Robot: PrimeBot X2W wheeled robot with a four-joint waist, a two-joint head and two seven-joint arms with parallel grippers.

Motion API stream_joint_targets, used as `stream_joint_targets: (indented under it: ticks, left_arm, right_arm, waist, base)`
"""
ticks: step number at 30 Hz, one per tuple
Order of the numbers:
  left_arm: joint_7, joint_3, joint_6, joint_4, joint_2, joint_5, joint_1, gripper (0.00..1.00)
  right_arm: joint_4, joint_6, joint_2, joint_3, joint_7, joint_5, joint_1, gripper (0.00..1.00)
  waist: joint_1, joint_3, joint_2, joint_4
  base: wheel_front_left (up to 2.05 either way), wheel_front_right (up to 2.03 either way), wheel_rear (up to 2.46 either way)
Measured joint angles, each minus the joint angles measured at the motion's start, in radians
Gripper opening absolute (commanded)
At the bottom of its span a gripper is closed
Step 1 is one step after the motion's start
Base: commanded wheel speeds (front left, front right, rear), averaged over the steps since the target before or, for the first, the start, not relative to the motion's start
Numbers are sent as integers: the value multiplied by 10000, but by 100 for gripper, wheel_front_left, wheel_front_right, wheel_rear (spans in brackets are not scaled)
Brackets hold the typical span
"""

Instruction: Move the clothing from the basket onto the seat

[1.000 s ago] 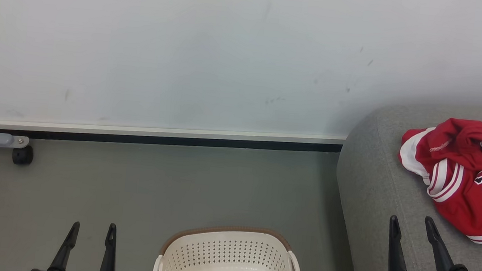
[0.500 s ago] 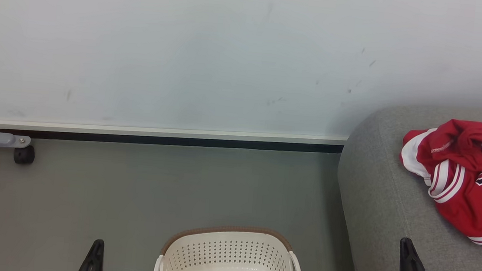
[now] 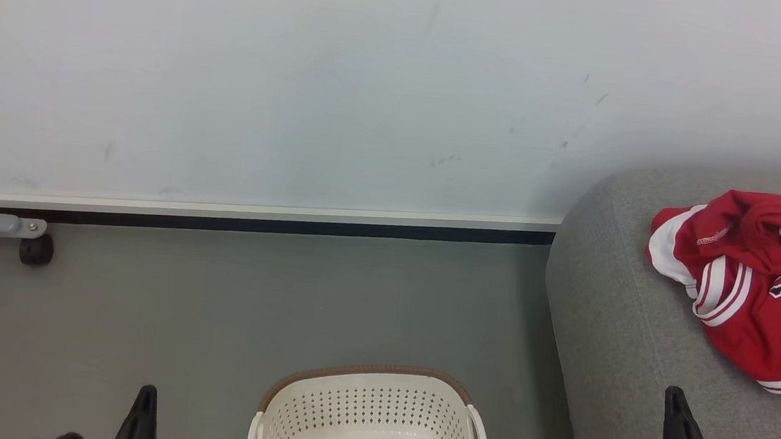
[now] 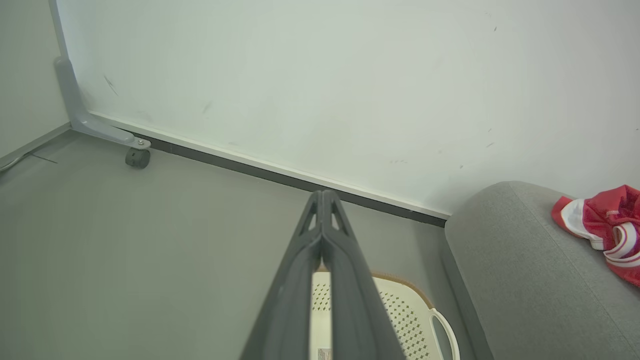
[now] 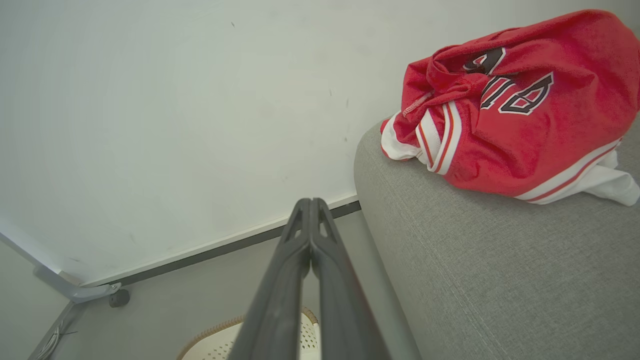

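Clothing (image 3: 752,286) lies bunched on the seat (image 3: 621,324), well apart from the basket (image 3: 366,415) on the floor. The visible basket interior holds no garment, so transfer is judged not yet done. The heap's long axis runs along the seat, white-trimmed end toward its rounded end. Left pincer (image 4: 322,197) and right pincer (image 5: 310,205) are both closed together, holding nothing

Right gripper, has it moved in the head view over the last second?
Yes. The right gripper has sunk toward the bottom edge, farther from the red jersey lying on the sofa, and its fingers have closed together.
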Motion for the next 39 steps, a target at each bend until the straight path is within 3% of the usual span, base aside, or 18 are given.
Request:
stream_joint_targets:
  ticks: [39]
  left_arm:
    - [1432,1221,-970,727,-621,-4939,-906,0]
  right_arm:
    - [880,959,564,-1442,1473,5241,-633,0]
  waist:
    - [0,132,1,-111]
  base:
    - [0,0,0]
